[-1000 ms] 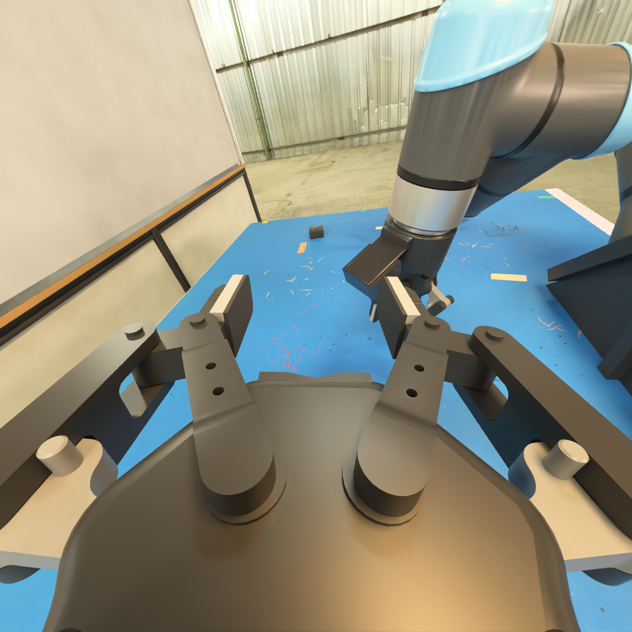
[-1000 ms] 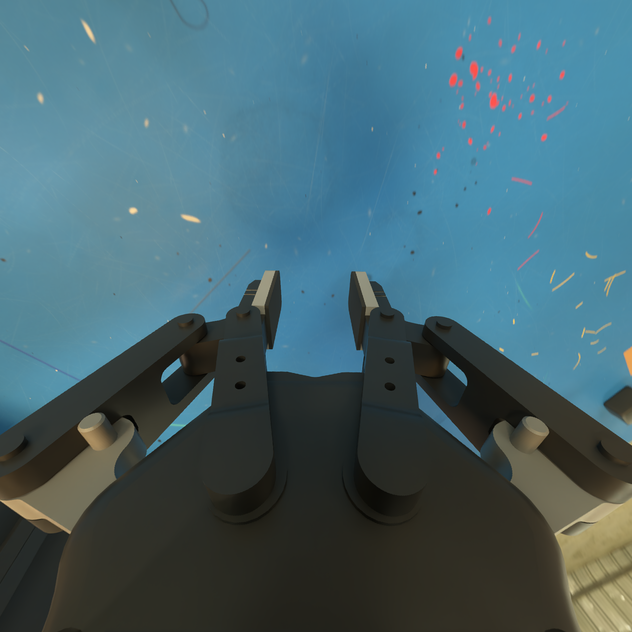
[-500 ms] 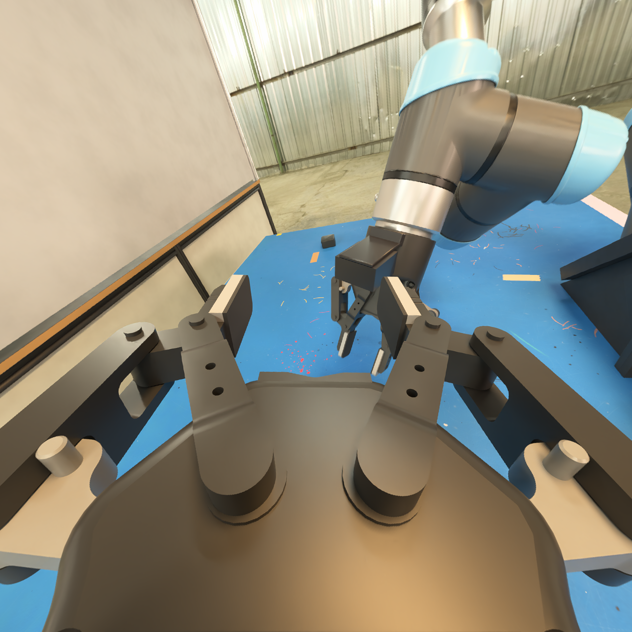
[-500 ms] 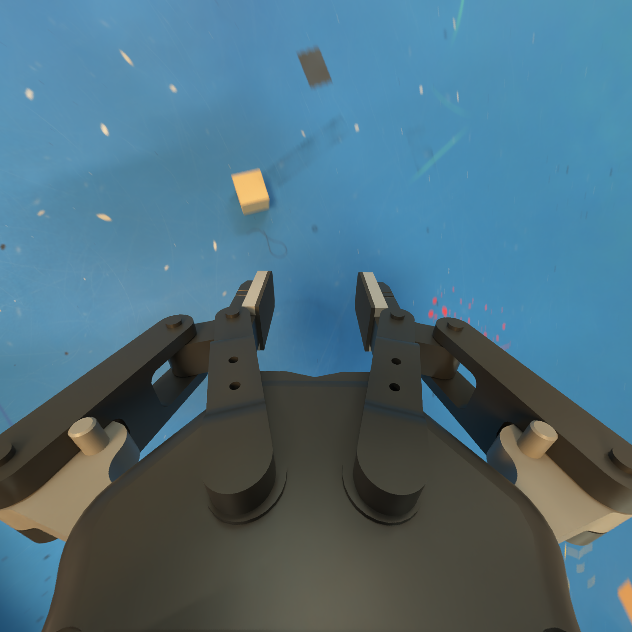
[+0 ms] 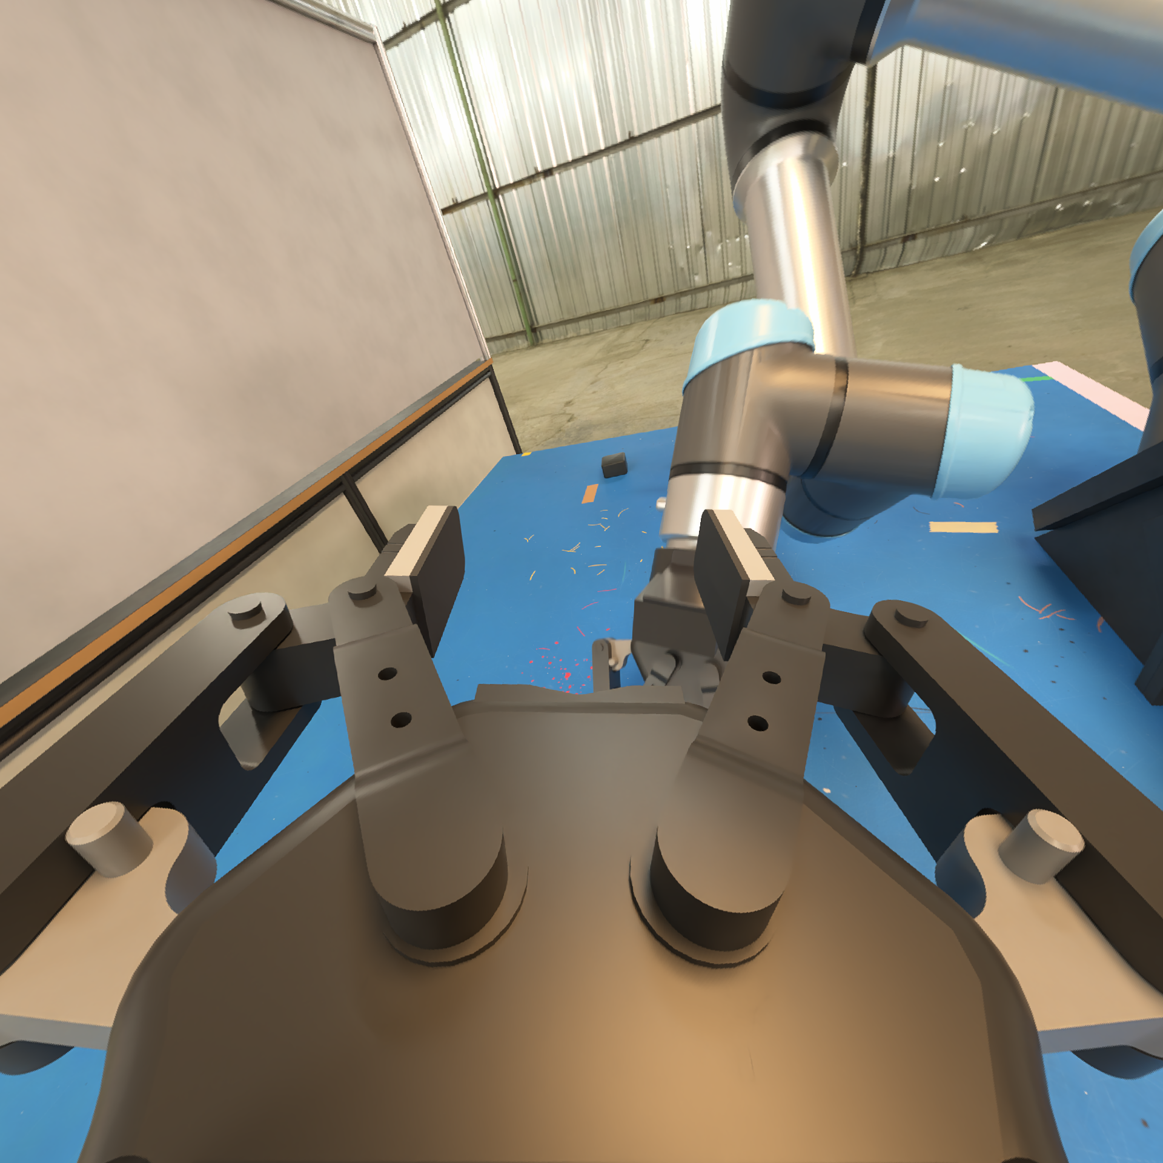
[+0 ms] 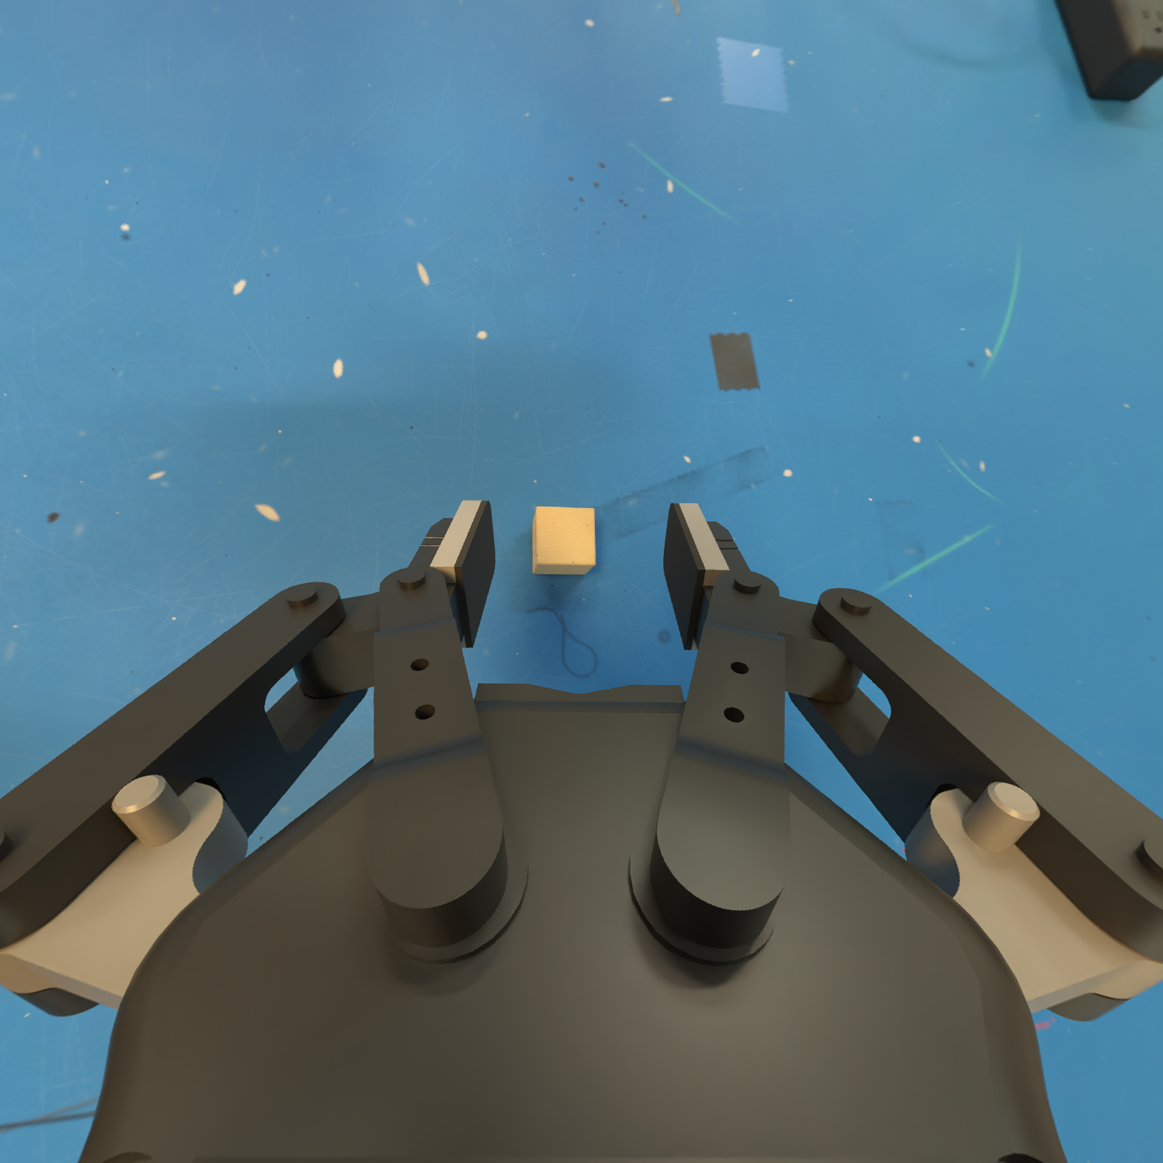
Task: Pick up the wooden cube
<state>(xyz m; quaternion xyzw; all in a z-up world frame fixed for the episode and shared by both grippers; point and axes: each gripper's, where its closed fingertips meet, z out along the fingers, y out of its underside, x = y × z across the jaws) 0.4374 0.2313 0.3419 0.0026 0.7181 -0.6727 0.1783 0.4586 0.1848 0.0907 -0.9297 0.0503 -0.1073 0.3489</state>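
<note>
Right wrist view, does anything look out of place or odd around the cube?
Nothing stands out. The wooden cube sits flat and intact on the blue table, framed between the open right hand.

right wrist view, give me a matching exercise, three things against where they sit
Things:
1. wooden cube
2. grey tape patch
3. dark block

Places:
A. top right corner
B. in line with the gap of the open right claw, nearer its left finger
C. on the blue table, up and right of the cube

Pairs: 1-B, 2-C, 3-A
</note>
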